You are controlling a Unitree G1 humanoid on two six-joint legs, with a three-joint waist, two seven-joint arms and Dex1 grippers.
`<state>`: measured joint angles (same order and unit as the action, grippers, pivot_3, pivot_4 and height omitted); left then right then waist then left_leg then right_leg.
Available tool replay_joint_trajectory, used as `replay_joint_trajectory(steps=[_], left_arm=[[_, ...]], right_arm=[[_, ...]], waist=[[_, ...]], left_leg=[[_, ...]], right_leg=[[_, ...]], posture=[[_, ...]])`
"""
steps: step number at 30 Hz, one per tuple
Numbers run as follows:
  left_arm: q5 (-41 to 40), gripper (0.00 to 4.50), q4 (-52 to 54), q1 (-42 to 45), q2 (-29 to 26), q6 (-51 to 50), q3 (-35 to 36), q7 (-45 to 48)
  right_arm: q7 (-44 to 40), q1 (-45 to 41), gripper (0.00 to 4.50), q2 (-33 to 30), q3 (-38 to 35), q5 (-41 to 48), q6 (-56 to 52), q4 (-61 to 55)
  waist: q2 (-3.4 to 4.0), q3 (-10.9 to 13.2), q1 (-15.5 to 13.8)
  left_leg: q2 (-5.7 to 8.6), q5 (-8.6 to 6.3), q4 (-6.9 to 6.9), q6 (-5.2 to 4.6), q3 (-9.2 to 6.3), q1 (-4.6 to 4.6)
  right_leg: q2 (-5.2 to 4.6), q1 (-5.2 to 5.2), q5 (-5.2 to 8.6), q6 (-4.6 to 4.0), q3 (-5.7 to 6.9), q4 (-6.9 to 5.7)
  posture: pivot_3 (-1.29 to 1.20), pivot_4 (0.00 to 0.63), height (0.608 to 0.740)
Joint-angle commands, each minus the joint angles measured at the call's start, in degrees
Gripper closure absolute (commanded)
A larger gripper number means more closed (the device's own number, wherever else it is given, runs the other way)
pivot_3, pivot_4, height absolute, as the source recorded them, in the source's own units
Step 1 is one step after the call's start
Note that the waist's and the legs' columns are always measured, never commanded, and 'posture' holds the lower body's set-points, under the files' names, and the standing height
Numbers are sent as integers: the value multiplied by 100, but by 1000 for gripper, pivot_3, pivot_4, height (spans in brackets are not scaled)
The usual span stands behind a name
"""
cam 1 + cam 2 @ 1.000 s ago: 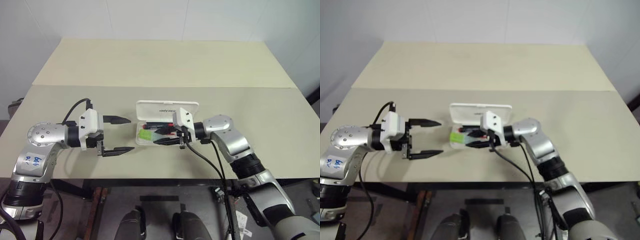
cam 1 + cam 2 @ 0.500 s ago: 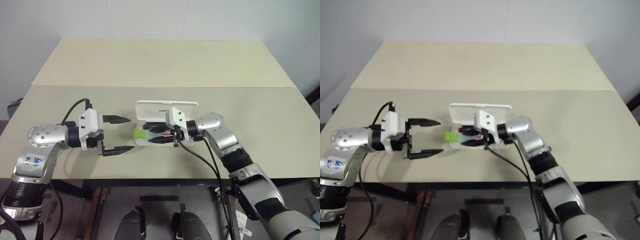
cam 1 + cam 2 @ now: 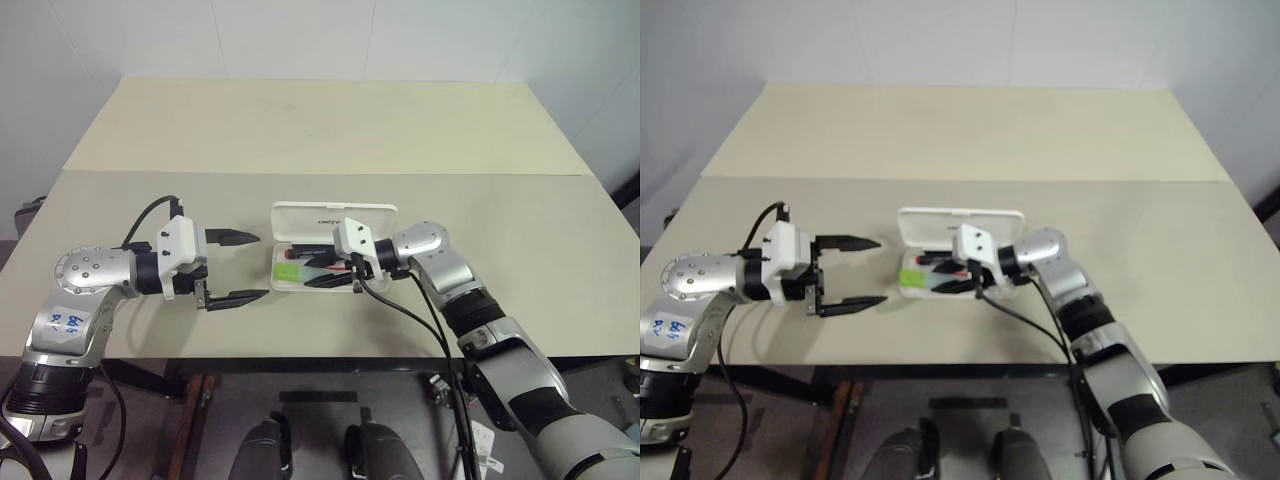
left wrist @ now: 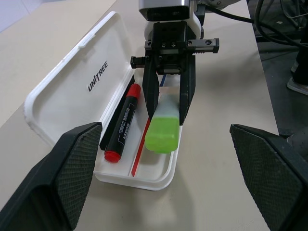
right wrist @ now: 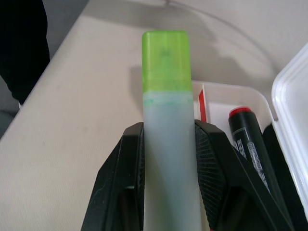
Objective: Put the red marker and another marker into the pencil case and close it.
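1. White pencil case (image 3: pixel 333 250) is lying open mid-table in the head views, lid (image 3: pixel 335 218) folded back flat on the far side. Right gripper (image 3: pixel 318 271) is reaching in over the tray from the right, pinching the green marker (image 3: pixel 288 270), whose bright cap is sitting over the tray's left end. Left gripper (image 3: pixel 240 267) is hovering just left of the case, fingers spread wide, holding nothing.
2. Left wrist view: red marker (image 4: pixel 123 124) is lying in the tray along the hinge side, red end toward the camera. Green marker is angling along the near side, cap out over the tray's end wall; can't tell if it's touching the tray.
3. Right wrist view: both black fingers (image 5: pixel 121 165) are pressing on the marker's pale barrel, green cap sticking out past them; red marker is lying beside it.
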<state>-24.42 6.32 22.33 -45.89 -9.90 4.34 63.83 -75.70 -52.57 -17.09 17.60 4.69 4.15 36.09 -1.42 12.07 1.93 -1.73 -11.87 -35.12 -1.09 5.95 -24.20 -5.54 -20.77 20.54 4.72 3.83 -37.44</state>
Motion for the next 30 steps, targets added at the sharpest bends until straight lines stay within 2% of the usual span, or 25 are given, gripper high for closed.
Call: replay_joint_trajectory(steps=[1,4,6,8,13,14,24,30], left_arm=[[-43,0,232,-29,-43,28,190,-59],[-42,0,230,-34,-41,39,200,-76],[-44,0,242,-40,-39,39,199,-92],[-45,0,240,-40,-42,43,200,-97],[-42,0,214,-19,-47,51,206,-93],[-41,0,212,-16,-46,50,205,-93],[-22,0,100,83,-20,88,153,-51],[-8,0,16,196,76,113,68,-46]], right_arm=[[-85,-147,3414,-7,-67,-4,185,45],[-53,-200,3414,17,-74,-65,242,184],[-24,-227,2644,42,-98,-78,231,253],[-11,-249,2096,70,-125,-78,251,285],[-63,-290,180,114,-196,13,245,256],[-71,-292,10,118,-208,26,237,249],[-397,-204,10,-4,-482,539,-214,-405],[-838,218,10,-738,-632,1044,-1187,-1717]], waist=[[0,0,1],[0,0,2],[0,0,4],[0,0,4],[0,0,7],[0,0,7],[0,0,6],[0,0,-38]], left_leg=[[0,0,0,0,0,0],[0,0,0,0,0,0],[0,0,0,0,0,0],[0,0,0,0,0,0],[0,0,1,1,0,0],[0,0,2,1,0,0],[0,0,3,1,0,0],[1,-3,4,0,-6,-3]], right_leg=[[0,0,0,0,0,0],[0,0,0,0,0,0],[0,0,0,0,0,0],[0,0,0,0,-1,0],[0,-1,0,0,-1,0],[0,-1,0,0,-1,0],[-1,-1,0,0,-1,1],[-5,0,0,0,4,4]], posture=[[0,150,740],[0,150,740],[0,150,740],[0,150,740],[0,150,740],[0,150,740],[0,150,740],[0,150,740]])
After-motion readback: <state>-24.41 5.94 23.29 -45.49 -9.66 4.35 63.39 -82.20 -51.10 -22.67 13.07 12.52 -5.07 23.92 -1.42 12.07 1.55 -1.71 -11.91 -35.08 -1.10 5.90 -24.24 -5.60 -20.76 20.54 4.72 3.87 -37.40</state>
